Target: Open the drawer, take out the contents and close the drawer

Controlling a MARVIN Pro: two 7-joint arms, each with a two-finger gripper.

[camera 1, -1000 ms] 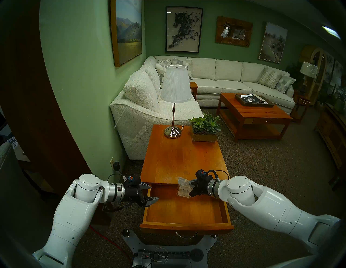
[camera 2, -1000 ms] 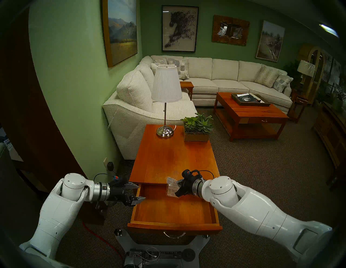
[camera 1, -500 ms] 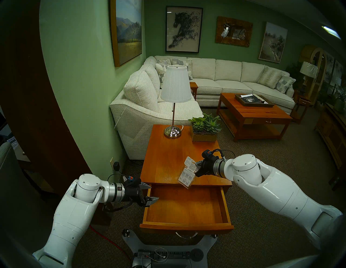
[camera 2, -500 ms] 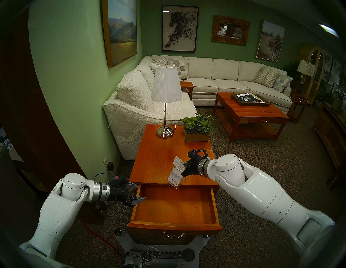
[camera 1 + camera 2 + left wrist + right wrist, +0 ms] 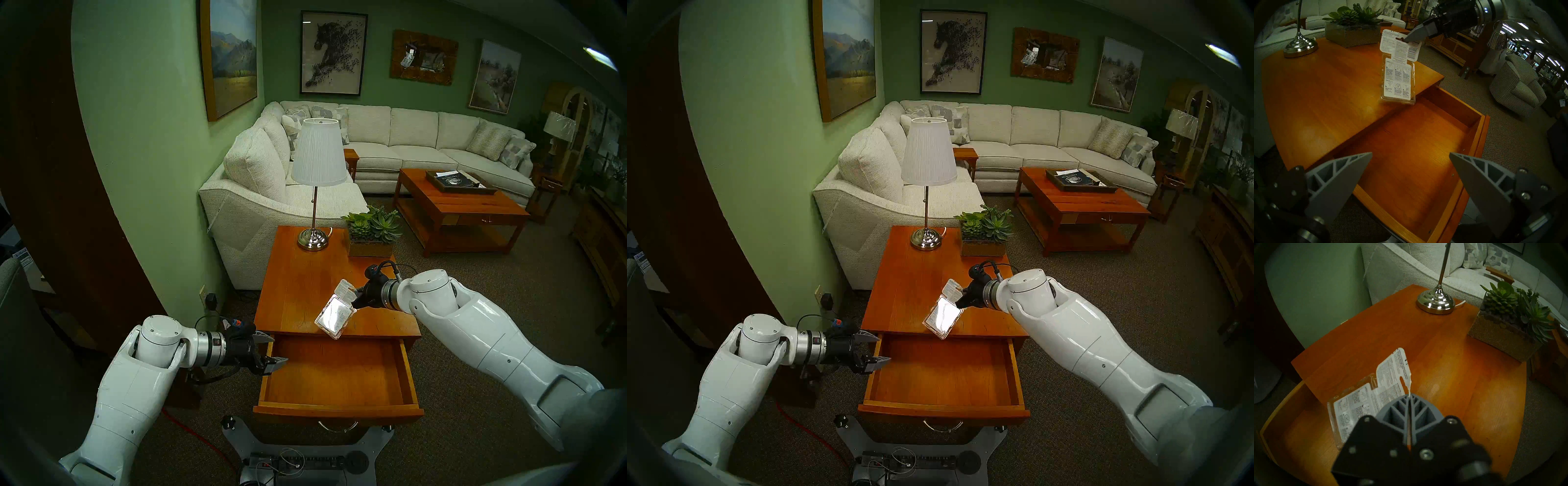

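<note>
Pinching the hang-tab, the right claw [image 5: 355,296] dangles the flat clear plastic blister pack [image 5: 334,315] above the tabletop's [image 5: 298,288] near edge, clear of the empty orange-brown wooden drawer [image 5: 339,373]; the left claw [image 5: 271,349] waits open.

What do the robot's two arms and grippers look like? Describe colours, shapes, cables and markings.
Both arms have glossy white rounded shells, a silver wrist ring and a black hand with looping black cable. The left gripper and right gripper have grey, pointed, ribbed fingers. The wrists carry small red-and-blue markings.
</note>
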